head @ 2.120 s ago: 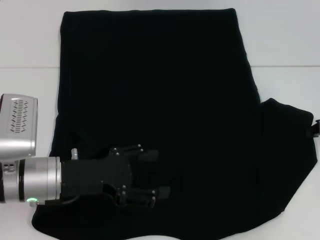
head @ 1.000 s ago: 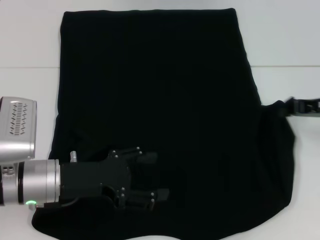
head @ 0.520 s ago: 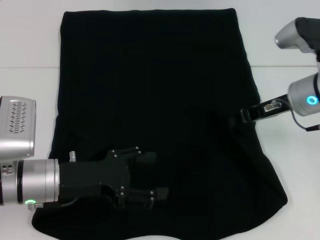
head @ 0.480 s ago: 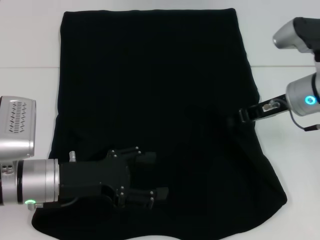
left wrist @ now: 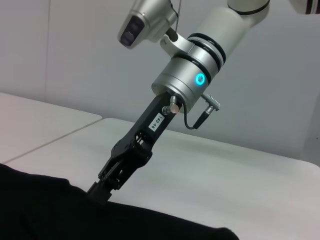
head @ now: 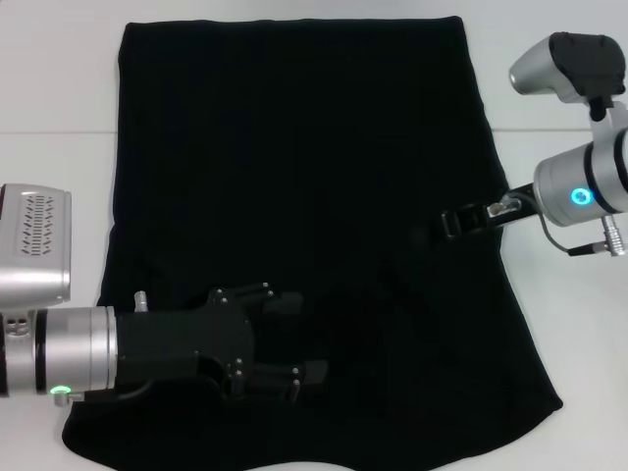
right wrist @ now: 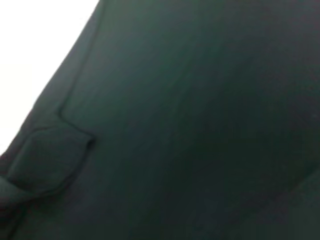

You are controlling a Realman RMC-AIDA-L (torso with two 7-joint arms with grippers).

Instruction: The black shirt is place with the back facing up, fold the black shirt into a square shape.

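The black shirt [head: 294,177] lies spread flat on the white table [head: 59,78], plain side up. My left gripper [head: 299,339] hovers over the shirt's near left part, its fingers apart and holding nothing. My right gripper [head: 446,224] is over the shirt's right side, shut on the sleeve fabric, which is carried inward over the body. In the left wrist view the right gripper [left wrist: 100,189] pinches the black cloth [left wrist: 50,210] at its tip. The right wrist view shows black cloth [right wrist: 200,125] with a folded hem [right wrist: 45,160], and white table at the upper left.
White table shows to the left, right and far side of the shirt [head: 569,392]. A seam runs across the table [head: 49,131]. In the left wrist view the table [left wrist: 225,175] lies bare beyond the cloth, with a plain wall behind.
My right gripper has come in from the right edge toward the shirt's middle, pulling the right sleeve in over the body. The shirt's right outline is now straight. My left gripper stayed put.
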